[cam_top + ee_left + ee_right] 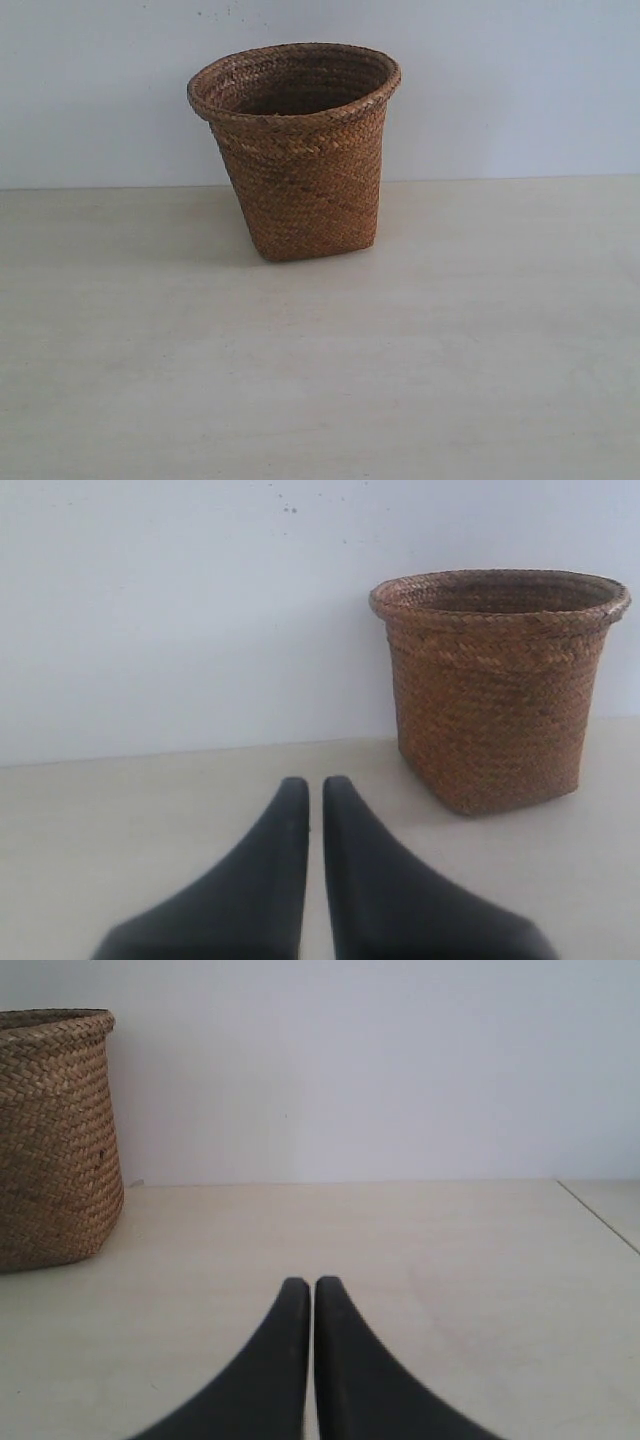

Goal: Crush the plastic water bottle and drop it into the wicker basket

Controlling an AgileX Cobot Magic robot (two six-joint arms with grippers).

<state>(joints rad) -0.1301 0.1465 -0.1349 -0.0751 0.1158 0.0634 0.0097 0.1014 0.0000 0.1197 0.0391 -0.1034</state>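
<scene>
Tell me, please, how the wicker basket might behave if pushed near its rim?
The wicker basket is woven, so probably light and flexible. Its rim is wider than its base, so it might tip or slide. Its rough weave likely resists slipping.

Wicker basket (300,185) upright on table (450,380), close before wall (520,90)

Wicker basket (300,190): interior floor hidden behind front wall in every view; one side cut by frame edge in right wrist view. Left gripper (315,783), right gripper (311,1283): finger bases blurred, cropped at frame edge.
</scene>
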